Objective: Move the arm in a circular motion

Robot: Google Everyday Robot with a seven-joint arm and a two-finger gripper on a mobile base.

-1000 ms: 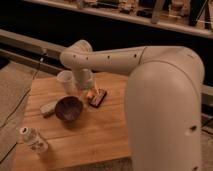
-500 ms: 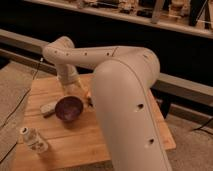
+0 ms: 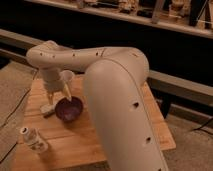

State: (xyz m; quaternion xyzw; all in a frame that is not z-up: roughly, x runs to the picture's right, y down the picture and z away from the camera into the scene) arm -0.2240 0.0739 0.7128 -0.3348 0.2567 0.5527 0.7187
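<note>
Leftward shift recorded: end effector [image 3: 58, 94] now sits over the counter's left half, having swung across from the bowl's right side.

End effector points down, its tan fingers [image 3: 66, 91] spread apart and grasping nothing, just behind the purple bowl [image 3: 69, 109]. A small white object [image 3: 48, 109] lies beside the bowl. A bottle [image 3: 34, 140] lies near the front-left corner of the wooden counter [image 3: 85, 142]. The arm [image 3: 117, 85] rises from the foreground, bends and reaches left.
</note>
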